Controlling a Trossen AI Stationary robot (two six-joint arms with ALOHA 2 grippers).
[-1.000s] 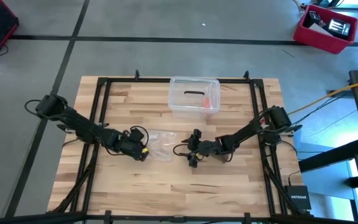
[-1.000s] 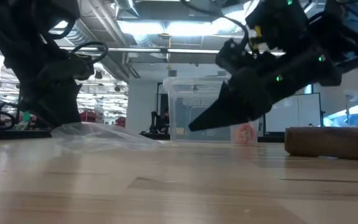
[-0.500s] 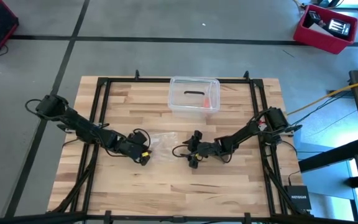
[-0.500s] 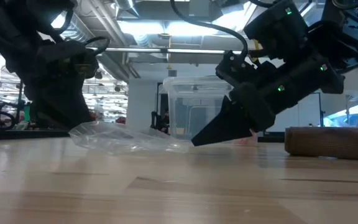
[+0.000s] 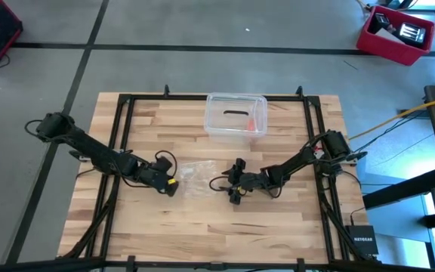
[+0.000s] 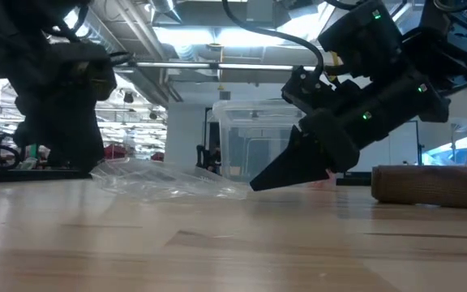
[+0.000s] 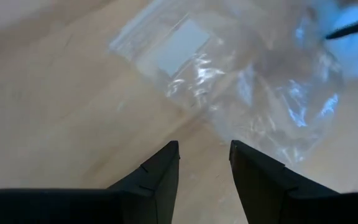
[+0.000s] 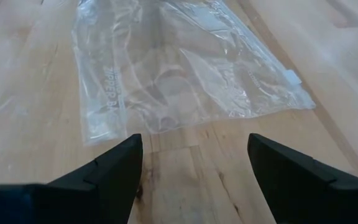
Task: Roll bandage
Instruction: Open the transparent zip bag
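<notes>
We've got both end effectors open and empty, left (image 5: pixel 171 186) and right (image 5: pixel 235 183) flanking the bag (image 5: pixel 193 177). The bandage (image 6: pixel 432 185) sits beyond the right one. Risk: either closes on slippery plastic and drags it.

Brown roll (image 6: pixel 433 185) cut off by the low view's edge, perhaps the bandage, box contents (image 5: pixel 240 118) too small to tell
</notes>
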